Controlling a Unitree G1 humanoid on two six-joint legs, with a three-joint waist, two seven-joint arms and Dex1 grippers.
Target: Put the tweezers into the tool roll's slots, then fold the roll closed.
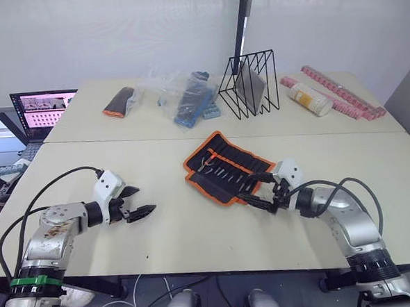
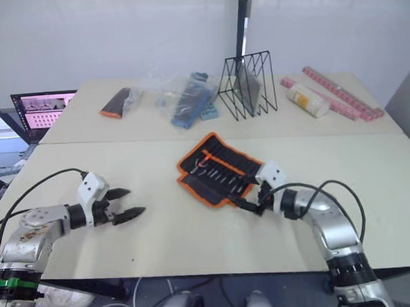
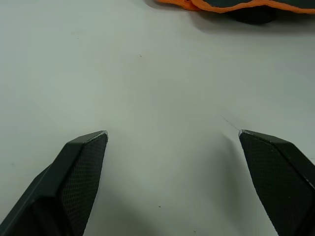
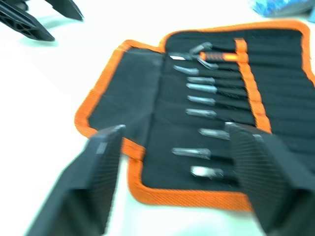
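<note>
Black fingers of both hands, left hand [image 1: 140, 202] and right hand [image 1: 263, 190], spread wide, holding nothing.

Wire rack [image 1: 249, 83] — laptop [image 1: 43, 110] — plastic bag [image 1: 185, 96].

I see bare desk [image 1: 174, 225] across the lower centre between my left pincer [image 1: 135, 203] and the tool roll [image 1: 227, 166], while the wire rack [image 1: 249, 84] and plastic bag [image 1: 184, 95] crowd the upper centre.
</note>
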